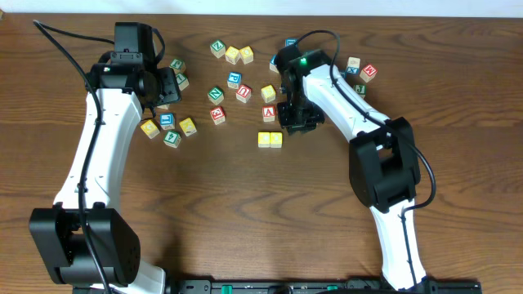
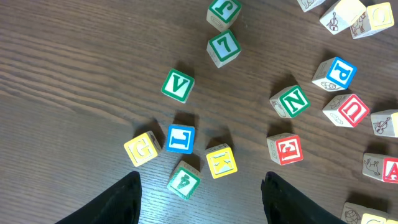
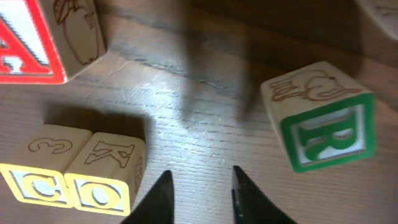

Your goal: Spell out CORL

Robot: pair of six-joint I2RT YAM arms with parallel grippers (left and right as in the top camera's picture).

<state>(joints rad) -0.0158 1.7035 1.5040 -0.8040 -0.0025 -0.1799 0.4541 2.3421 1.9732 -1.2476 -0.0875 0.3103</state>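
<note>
Two yellow blocks stand side by side on the table, C (image 1: 264, 139) (image 3: 28, 186) on the left and O (image 1: 276, 140) (image 3: 99, 193) on the right. A green R block (image 3: 323, 118) lies tilted to the right of them, apart from O; my right arm hides it in the overhead view. My right gripper (image 1: 298, 121) (image 3: 202, 177) is slightly open and empty, low over bare wood between O and R. A blue L block (image 1: 167, 120) (image 2: 180, 138) lies in the left cluster. My left gripper (image 1: 167, 86) (image 2: 200, 183) is partly open and empty, above that cluster.
A red A block (image 1: 269, 113) (image 3: 25, 43) lies just behind C and O. Around the L block lie yellow G (image 2: 142, 149), yellow K (image 2: 221, 162), green V (image 2: 178, 85) and a green picture block (image 2: 184, 182). Red E (image 2: 285, 149), green N (image 2: 290, 101) and more blocks lie farther back.
</note>
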